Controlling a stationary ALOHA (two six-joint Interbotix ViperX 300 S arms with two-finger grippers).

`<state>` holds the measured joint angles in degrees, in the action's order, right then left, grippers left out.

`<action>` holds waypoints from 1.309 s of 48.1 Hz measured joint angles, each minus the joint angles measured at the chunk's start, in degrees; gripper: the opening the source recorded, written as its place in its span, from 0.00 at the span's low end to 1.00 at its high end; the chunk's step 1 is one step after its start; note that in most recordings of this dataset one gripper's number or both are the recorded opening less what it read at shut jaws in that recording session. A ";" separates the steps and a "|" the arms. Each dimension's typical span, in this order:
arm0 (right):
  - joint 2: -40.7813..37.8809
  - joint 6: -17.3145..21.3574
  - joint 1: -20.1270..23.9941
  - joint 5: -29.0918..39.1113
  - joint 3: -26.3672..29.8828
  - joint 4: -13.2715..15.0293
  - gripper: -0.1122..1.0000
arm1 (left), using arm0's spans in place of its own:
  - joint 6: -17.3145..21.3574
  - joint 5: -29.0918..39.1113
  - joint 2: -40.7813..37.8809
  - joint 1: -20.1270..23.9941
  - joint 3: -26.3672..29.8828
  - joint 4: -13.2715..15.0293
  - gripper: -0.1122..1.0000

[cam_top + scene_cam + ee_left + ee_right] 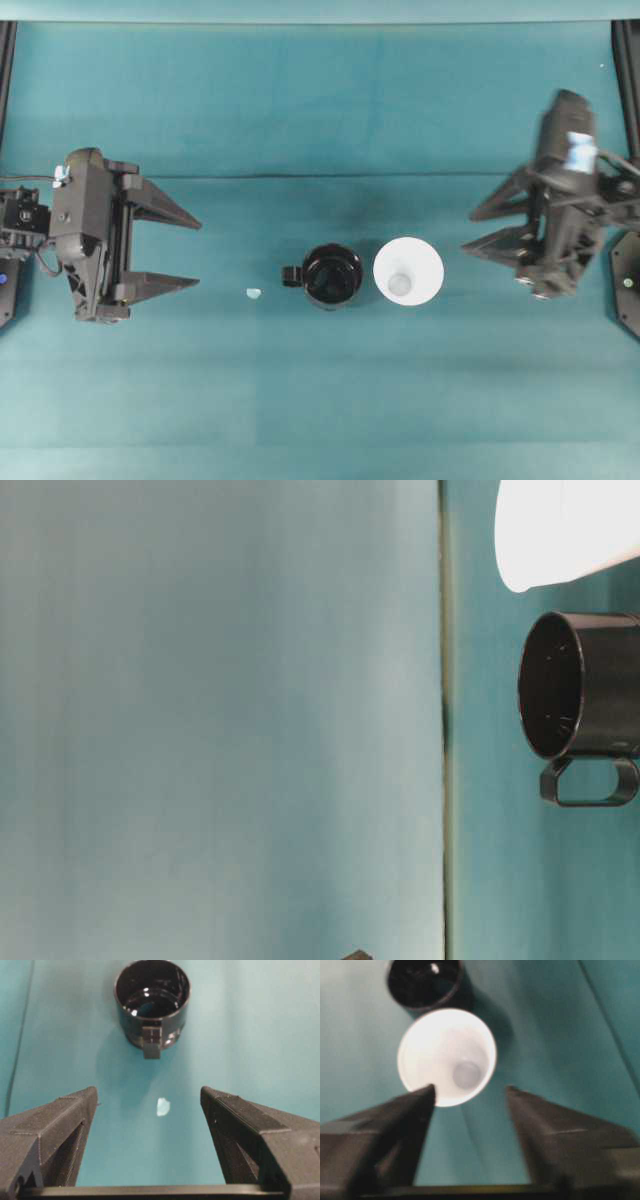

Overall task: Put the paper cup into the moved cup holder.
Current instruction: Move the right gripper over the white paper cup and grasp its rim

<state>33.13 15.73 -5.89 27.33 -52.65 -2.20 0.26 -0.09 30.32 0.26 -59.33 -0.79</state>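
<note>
We see the paper cup (408, 271) standing upright on the teal table cover (320, 400), just right of the cup holder (331, 275); their rims look almost touching from overhead. The cup is not yet in the holder. The holder's handle stub points left, toward the left gripper (165, 250).

Both claws are released and empty. The left gripper sits well left of the holder with its jaws spread. The right gripper (495, 228) sits right of the cup, jaws apart, and its wrist view frames the cup between them.

Risks, as we judge them:
- The cup is thin white paper, light, tapering to a small base. A firm squeeze could dent the wall; a glancing finger could tip it.
- The holder is glossy, rigid and black, with a mouth narrower than the cup's rim. A tilted descent could catch the base on the lip.
- The close spacing leaves little room for a finger on the cup's left side. Contact there could shift the holder.

A small pale scrap (253, 293) lies left of the holder, clear of the work.
</note>
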 measured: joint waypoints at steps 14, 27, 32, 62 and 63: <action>-10.46 1.93 -0.18 12.39 9.84 0.00 0.96 | 0.00 0.00 0.00 0.09 0.00 0.00 0.87; -19.25 1.93 -0.44 19.07 17.05 0.09 0.96 | 0.00 0.26 0.00 0.09 -0.09 0.00 0.87; -22.24 1.85 -0.53 19.42 18.46 0.18 0.96 | -0.09 0.35 -0.09 0.18 -0.18 0.00 0.87; -32.08 1.93 -0.53 15.38 18.98 0.18 0.95 | 0.00 0.44 -0.26 0.97 -0.26 0.00 0.87; -32.26 1.93 -0.53 15.38 18.98 0.18 0.95 | 0.00 0.53 -0.26 1.05 -0.26 0.00 0.87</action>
<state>0.88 17.67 -6.42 42.71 -33.66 -2.02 0.26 0.44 30.06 1.32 -59.59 -0.79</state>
